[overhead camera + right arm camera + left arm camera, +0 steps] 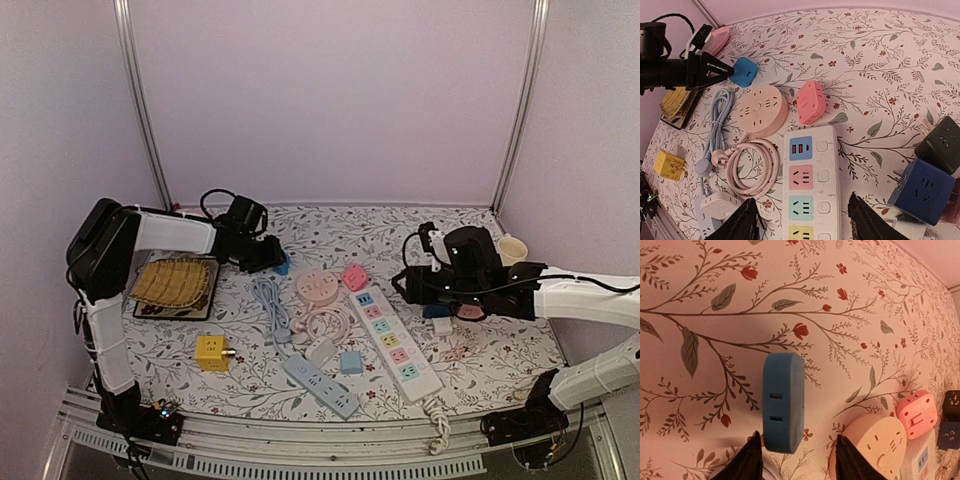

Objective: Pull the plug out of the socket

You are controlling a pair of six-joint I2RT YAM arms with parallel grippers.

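A blue plug adapter (784,402) lies on the floral cloth with its two slots facing up. My left gripper (798,436) is open around its near end. The left finger (752,455) is right beside it and the right finger stands well clear. From above, the left gripper (268,258) is at the back left with the blue adapter (283,266) at its tip. My right gripper (802,199) hangs open over the white power strip (810,132), holding nothing. No plug sits in the strip's sockets that show in that view.
A round pink socket (317,288) with a coiled cord and a pink adapter (355,277) lie mid-table. A blue cable (270,305), a grey-blue strip (320,385) and a yellow cube (211,352) lie nearer. A woven mat (175,285) is at the left. Dark blue (920,190) and black (940,145) cubes lie at the right.
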